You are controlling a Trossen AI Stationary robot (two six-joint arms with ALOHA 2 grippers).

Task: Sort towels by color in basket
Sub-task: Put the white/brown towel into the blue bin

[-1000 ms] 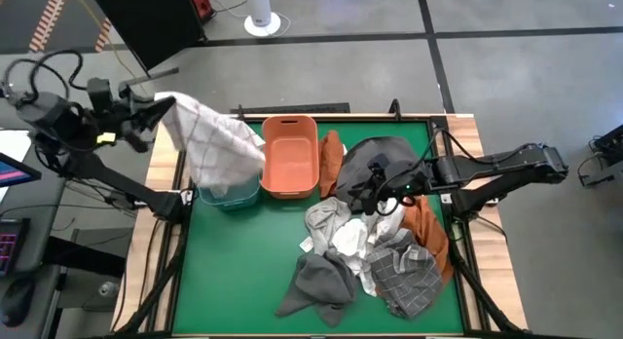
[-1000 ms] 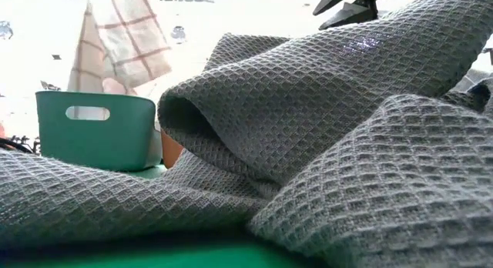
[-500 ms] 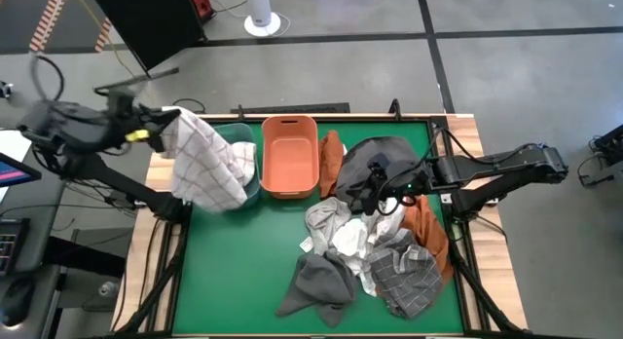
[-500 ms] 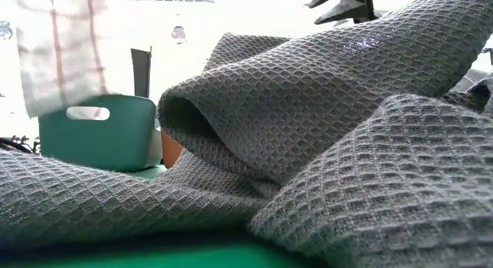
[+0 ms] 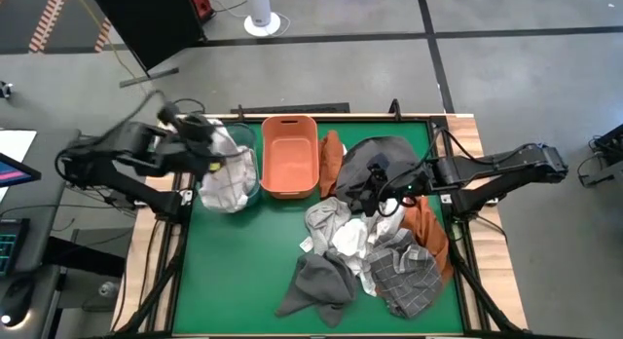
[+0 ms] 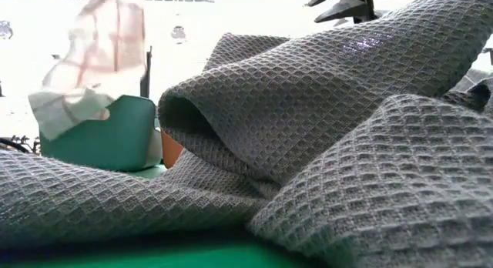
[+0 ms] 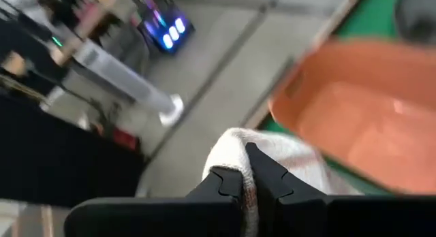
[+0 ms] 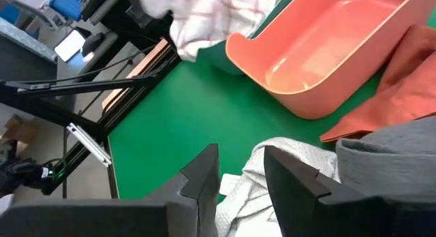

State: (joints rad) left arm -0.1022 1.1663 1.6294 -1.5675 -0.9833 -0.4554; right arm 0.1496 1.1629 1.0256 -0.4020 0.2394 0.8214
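Left gripper (image 7: 248,186), jaws clamped on the white grid-checked cloth towel (image 5: 226,178), hangs over the teal plastic basket (image 6: 115,137). Right gripper (image 8: 238,176) jaws apart, empty. Risk: towel drapes over the rim onto the surface.

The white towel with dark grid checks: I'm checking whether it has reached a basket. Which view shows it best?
The high view: the white checked towel hangs from the left gripper over the teal basket. The low view shows it draping the rim; both wrist views show only part.
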